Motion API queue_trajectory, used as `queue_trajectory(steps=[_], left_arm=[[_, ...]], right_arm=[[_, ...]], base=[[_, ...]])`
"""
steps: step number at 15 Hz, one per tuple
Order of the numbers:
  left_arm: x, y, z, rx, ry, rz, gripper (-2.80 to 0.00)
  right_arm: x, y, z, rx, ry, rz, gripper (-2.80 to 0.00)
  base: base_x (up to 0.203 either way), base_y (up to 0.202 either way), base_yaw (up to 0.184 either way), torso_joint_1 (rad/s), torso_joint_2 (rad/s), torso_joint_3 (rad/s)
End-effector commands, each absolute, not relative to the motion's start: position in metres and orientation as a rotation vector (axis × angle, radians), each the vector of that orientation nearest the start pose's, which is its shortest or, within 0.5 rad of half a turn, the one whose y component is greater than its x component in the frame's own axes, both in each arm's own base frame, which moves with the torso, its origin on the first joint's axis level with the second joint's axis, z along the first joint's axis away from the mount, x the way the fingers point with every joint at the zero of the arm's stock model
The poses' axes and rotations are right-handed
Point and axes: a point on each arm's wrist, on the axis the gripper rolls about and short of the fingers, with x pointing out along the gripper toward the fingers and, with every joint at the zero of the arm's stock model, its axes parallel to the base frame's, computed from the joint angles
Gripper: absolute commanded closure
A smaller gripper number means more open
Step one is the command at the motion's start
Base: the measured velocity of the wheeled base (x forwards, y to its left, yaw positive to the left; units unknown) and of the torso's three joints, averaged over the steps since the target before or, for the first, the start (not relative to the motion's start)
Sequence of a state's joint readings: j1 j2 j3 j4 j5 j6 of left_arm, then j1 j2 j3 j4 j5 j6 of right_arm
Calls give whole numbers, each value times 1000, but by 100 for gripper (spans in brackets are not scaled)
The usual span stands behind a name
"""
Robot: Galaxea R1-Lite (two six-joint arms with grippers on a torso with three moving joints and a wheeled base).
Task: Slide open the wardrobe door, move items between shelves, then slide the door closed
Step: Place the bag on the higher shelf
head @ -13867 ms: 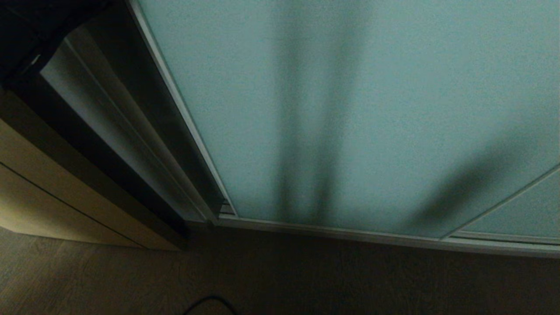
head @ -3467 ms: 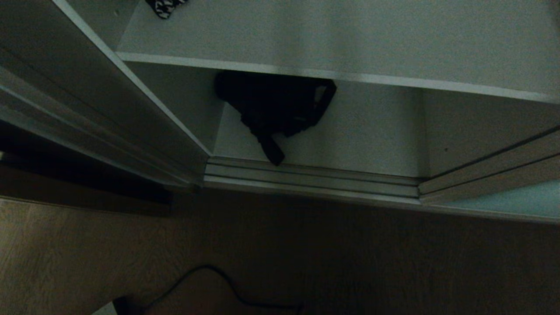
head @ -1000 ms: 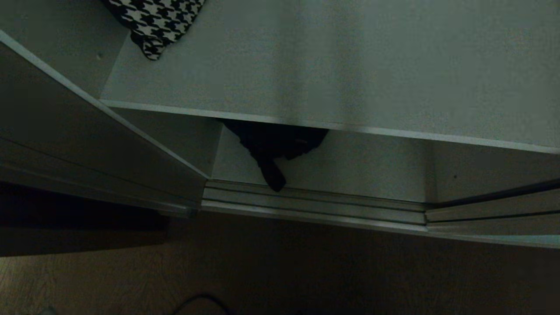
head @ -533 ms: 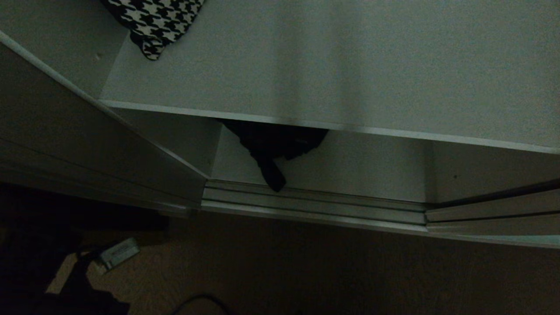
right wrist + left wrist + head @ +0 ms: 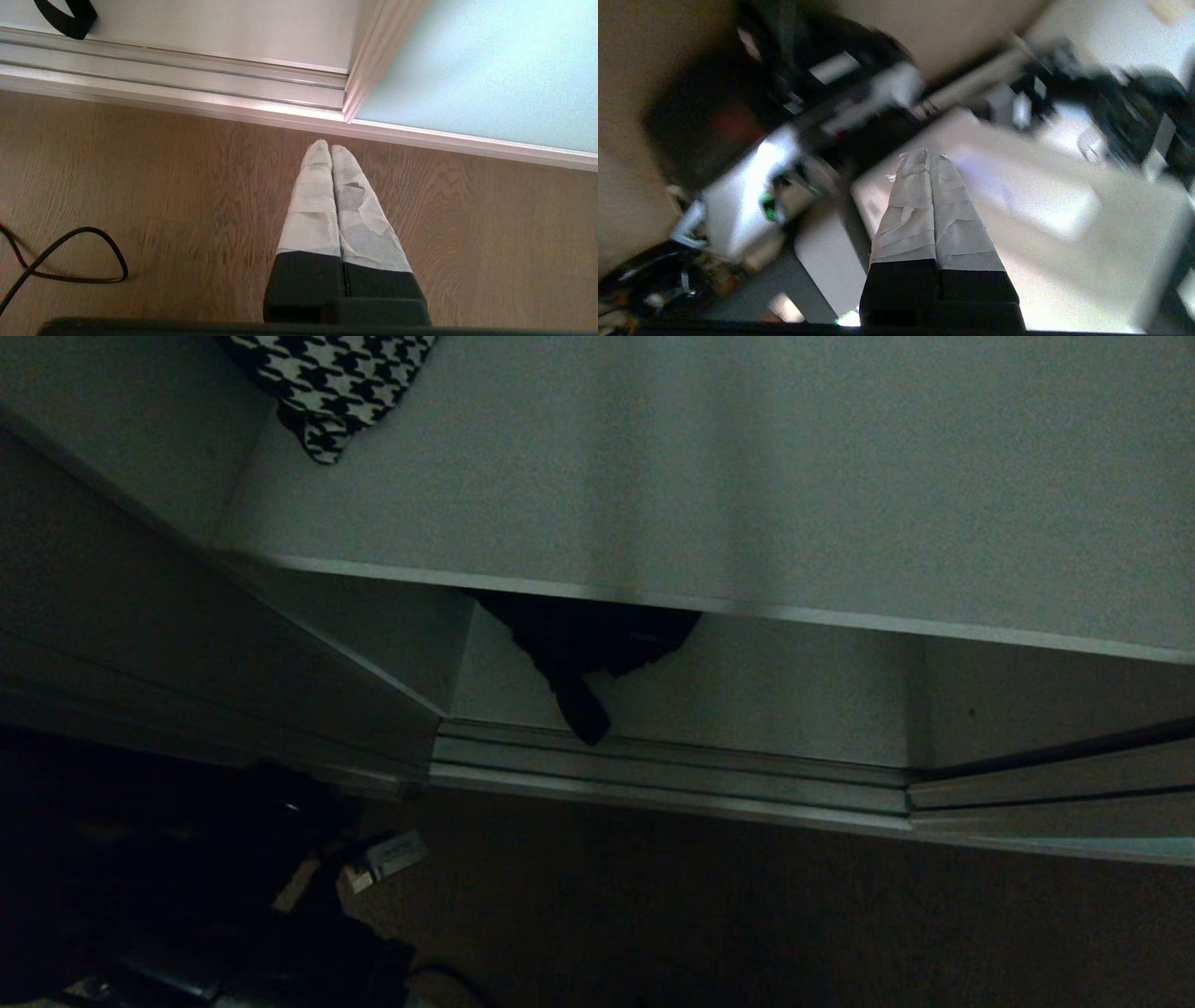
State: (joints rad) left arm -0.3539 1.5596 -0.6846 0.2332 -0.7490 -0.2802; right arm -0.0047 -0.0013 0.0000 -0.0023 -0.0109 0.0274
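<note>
- One arm is on the move: the left gripper (image 5: 930, 156), further left in the head view a second ago, now shows as a dark mass at that view's lower left, over the floor (image 5: 747, 915) in front of the wardrobe.
- Its jaws are pressed tight together with nothing between them, as the left wrist view shows plainly.
- That wrist view is smeared, which fits a fast swing; it seems to look out at the room, not yet at the shelves.
- My read: the door stage is done and the left arm is starting its reach for an item.
- The sliding wardrobe door (image 5: 476, 70) stands pushed aside to the right, its frosted panel clear of the opening.
- Two items wait: the black fabric piece (image 5: 588, 644) sits on the lower shelf (image 5: 775, 691), half tucked under the upper shelf (image 5: 747, 476), one strap trailing to the floor track (image 5: 672, 775).
- The houndstooth cloth (image 5: 327, 383) lies at the far left of the upper shelf.
- The right gripper (image 5: 331, 148) hangs parked over the floor just short of the track, jaws shut and empty.
- In the way: the upper shelf's front edge overhangs the black piece, so the reach has to go in low, and the jaws must open first.
- A black cable (image 5: 70, 261) loops on the floor near the right gripper, well clear of the opening.
</note>
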Motion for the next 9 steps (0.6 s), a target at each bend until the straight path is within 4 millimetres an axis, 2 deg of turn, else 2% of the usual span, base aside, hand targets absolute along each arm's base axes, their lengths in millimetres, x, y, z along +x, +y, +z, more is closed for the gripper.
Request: queue_trajectory(steps=[1, 9], left_arm=[[215, -96, 105, -449, 1331, -760, 0], [318, -131, 109, -668, 975, -525, 0]], right_arm=[[-23, 0, 76, 28, -5, -15, 0], [-23, 0, 76, 28, -5, -15, 0]], base=[[0, 0, 0, 0, 0, 0], [0, 0, 0, 0, 0, 0]])
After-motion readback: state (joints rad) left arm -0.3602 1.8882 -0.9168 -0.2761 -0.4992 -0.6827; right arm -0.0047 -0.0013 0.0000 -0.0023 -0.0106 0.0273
